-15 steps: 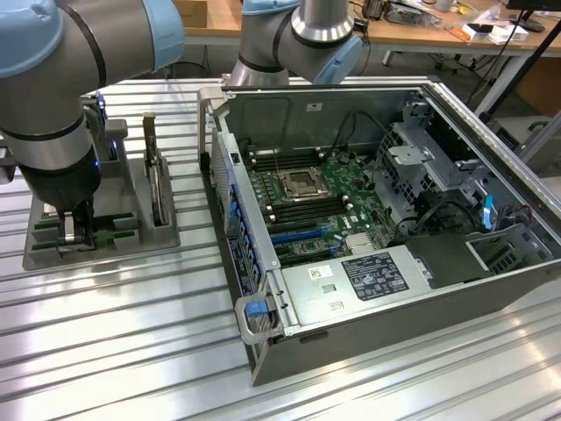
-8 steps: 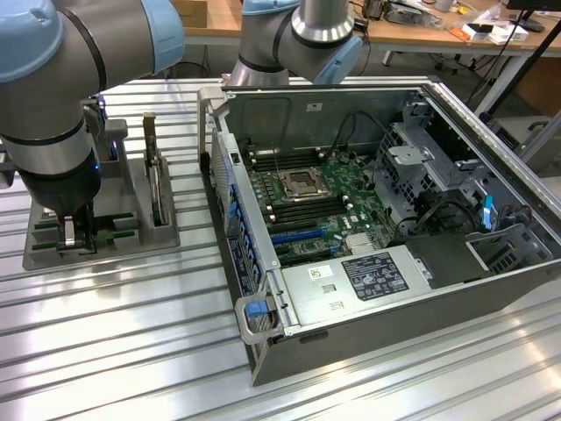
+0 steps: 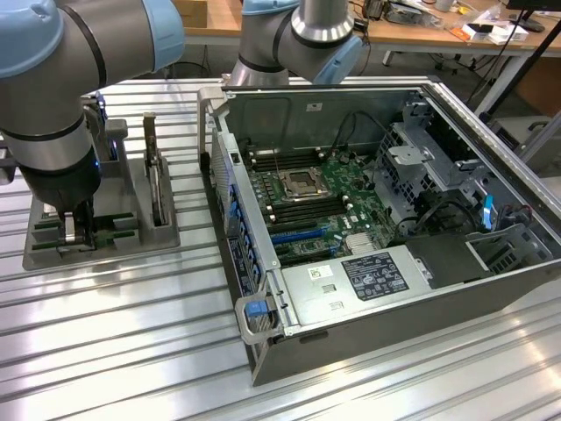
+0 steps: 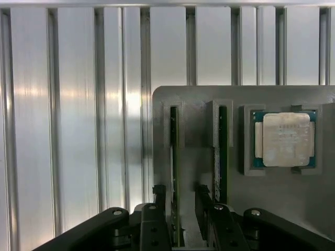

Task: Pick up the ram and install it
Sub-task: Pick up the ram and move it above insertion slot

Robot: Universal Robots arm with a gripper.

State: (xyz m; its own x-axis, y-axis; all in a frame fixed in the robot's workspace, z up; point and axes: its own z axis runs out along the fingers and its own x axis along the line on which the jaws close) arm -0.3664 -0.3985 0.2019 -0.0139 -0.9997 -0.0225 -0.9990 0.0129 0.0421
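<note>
Two ram sticks stand on edge in slots of a grey holder. One ram stick runs between my gripper's open fingers, nearer one finger than the other, and I cannot tell whether it touches. The second ram stick stands in the neighbouring slot, outside the fingers. In the exterior view my gripper is down at the near end of the holder on that view's left, and a taller card stands upright further right in it.
A square silver processor lies in a pocket of the holder beside the sticks. To the exterior view's right an open computer case shows its green motherboard, an open processor socket and a power supply. The table is ribbed metal.
</note>
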